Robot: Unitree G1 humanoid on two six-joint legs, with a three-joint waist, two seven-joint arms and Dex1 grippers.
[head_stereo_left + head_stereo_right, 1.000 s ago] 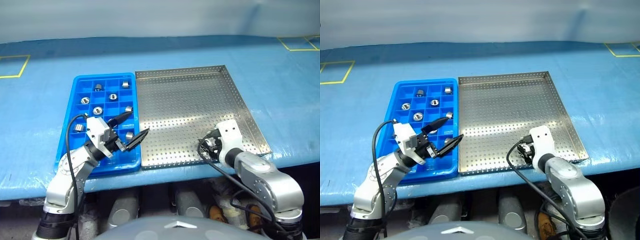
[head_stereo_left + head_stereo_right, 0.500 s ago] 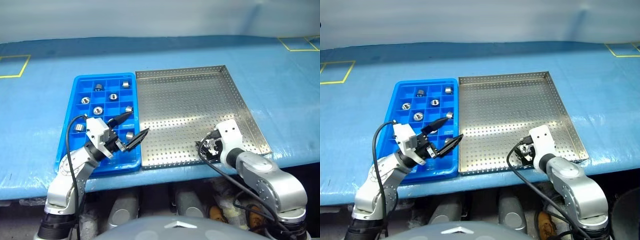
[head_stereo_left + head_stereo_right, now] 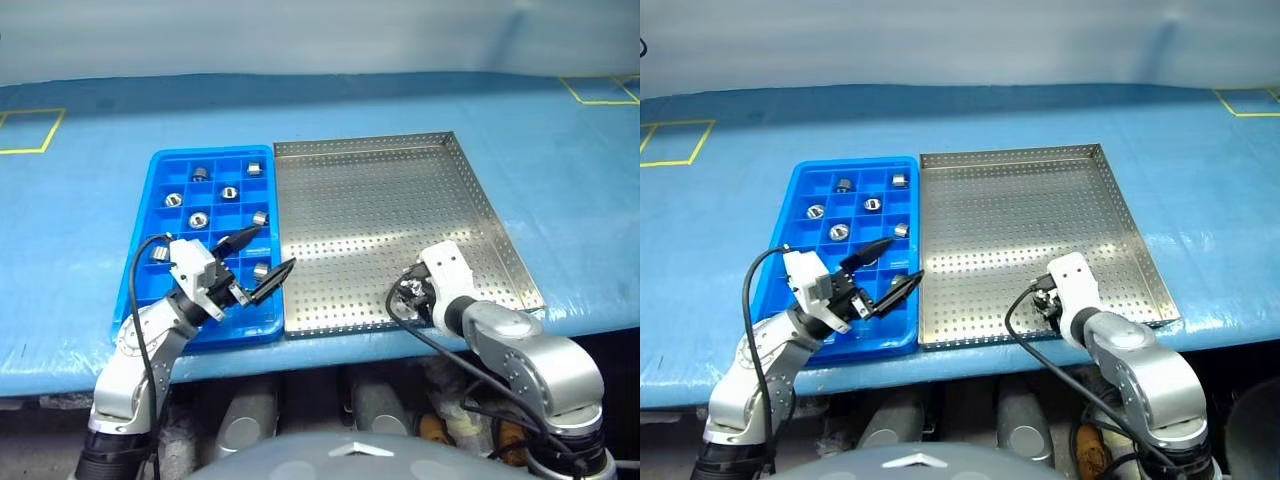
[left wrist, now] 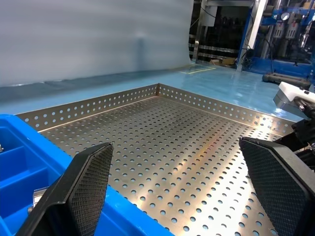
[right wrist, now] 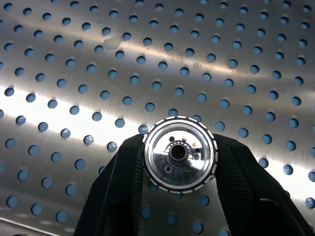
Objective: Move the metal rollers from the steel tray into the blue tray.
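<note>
R gripper point(image 5: 178, 162) jaws now clamped on roller point(image 5: 179, 153)

Right claw point(image 5: 178, 162) now closed around a metal roller point(image 5: 180, 153) above the steel tray point(image 3: 380, 200). Wrist shifted slightly inward along the tray's near edge since a second ago.

A long counter point(image 3: 90, 200) carries a glossy, slightly wrinkled blue cover. Yellow tape squares point(image 3: 25, 132) mark its far corners on both sides. A plain pale grey wall point(image 3: 320, 35) runs directly behind it. The left wrist view shows blue machine frames point(image 4: 275, 29) and dark equipment beyond the counter's end.
</note>
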